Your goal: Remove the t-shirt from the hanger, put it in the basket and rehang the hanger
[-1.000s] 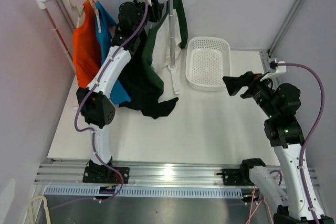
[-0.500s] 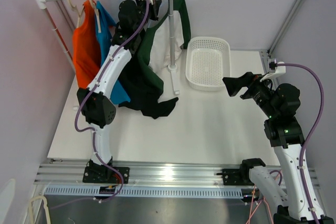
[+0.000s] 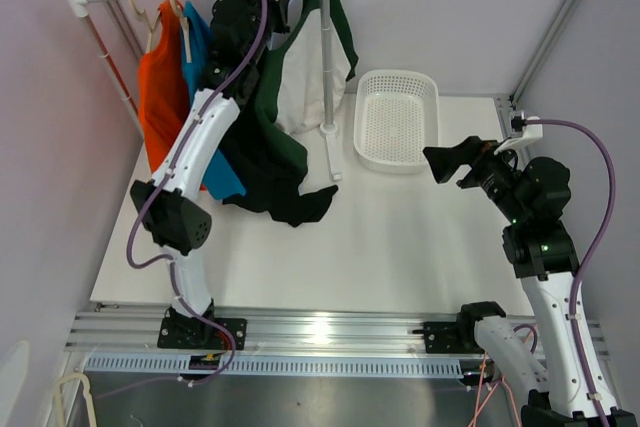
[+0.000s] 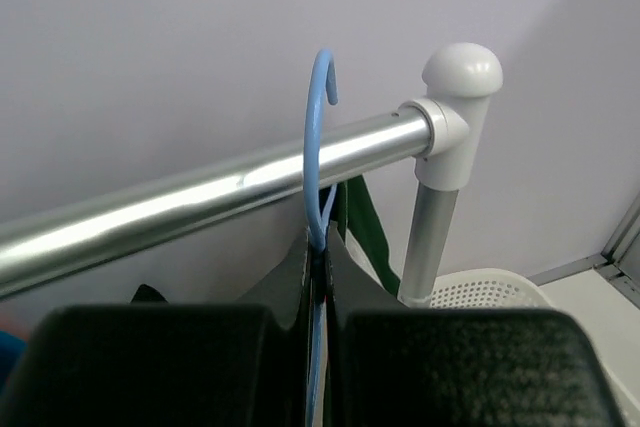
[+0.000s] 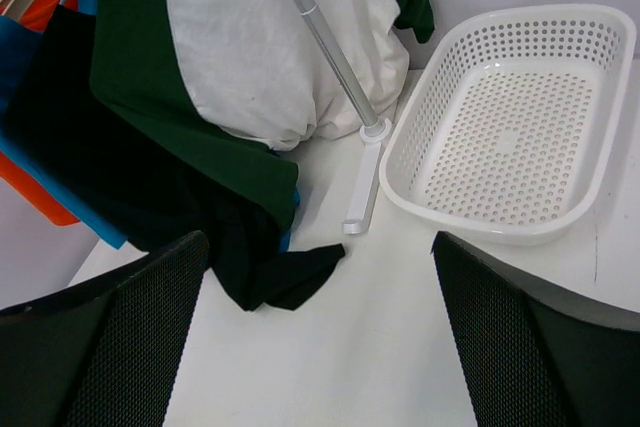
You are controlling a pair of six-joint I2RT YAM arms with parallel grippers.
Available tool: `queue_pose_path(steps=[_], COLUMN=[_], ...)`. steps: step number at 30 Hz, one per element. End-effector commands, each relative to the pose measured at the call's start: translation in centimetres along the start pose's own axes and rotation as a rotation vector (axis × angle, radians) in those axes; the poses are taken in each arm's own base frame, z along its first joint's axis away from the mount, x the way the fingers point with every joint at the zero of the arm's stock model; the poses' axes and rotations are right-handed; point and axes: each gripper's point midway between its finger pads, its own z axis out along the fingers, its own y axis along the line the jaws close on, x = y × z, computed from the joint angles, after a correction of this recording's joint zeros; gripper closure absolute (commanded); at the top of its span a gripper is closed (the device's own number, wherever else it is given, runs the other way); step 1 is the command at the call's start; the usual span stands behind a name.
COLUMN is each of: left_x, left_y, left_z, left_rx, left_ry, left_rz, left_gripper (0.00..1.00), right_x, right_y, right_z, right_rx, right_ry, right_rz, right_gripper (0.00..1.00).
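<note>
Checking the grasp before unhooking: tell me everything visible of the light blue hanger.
Thin light blue hanger, plastic-looking. Hook, neck and part of a shoulder arm show: the hook arches over the shiny metal rail beside the white end cap, contact unclear. The neck runs down between the black fingers of the left gripper, shut on it. The rest is partly hidden in the green-and-white t-shirt.

T-shirt [image 5: 250, 47]: dark green with a white body panel, still on the hanger. It hangs askew, the white panel bunched against the rail's upright post [image 5: 335, 42].

Hanger [image 4: 318, 147]: light blue, with the hook upright and arching above the rail [image 4: 200, 197] just beside its capped end. The neck is pinched between the closed fingers of the left claw [image 4: 318, 287].
</note>
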Motion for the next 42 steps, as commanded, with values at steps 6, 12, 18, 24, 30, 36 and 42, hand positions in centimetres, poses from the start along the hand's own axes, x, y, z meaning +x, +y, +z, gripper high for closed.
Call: queue_pose_path(steps=[6, 12, 18, 24, 30, 36, 42], left_x=[-13.7, -12.9, -14.3, -13.7, -13.4, -14.3, -14.6], left_y=[-0.9, -0.4, -0.8, -1.1, -0.9, -0.8, -2.0], left_z=[-7.5, -9.9, -16.0, -20.6, -23.5, -24.8, -25.3], left_rx=[-0.055, -0.237, -0.413, -0.523, -0.570, -0.647, -0.700], left_ry=[-0.261, -0.159, -0.157, -0.056, -0.012, 0.013, 0.039], left_rz=[-0.072, -0.121, -0.167, -0.203, -0.205, -0.176, -0.119], left_gripper=[0.99, 0.99, 0.99, 0.99, 0.99, 1.00, 0.99], right_x=[-0.4, -0.2, 1.7, 5.1, 8.9, 11.6, 14.5], right_y=[1.2, 4.7, 12.7, 20.9, 24.7, 28.5, 32.0], right_z=[0.6, 1.6, 3.6, 4.6, 5.6, 4.7, 5.0], right_rx=[-0.061, -0.254, -0.557, -0.744, -0.763, -0.825, -0.813], right_ry=[0.018, 0.066, 0.103, 0.073, -0.019, -0.057, -0.085], right_rz=[0.003, -0.005, -0.052, -0.214, -0.325, -0.382, -0.426], right_gripper=[0.01, 0.01, 0.01, 0.01, 0.00, 0.00, 0.01])
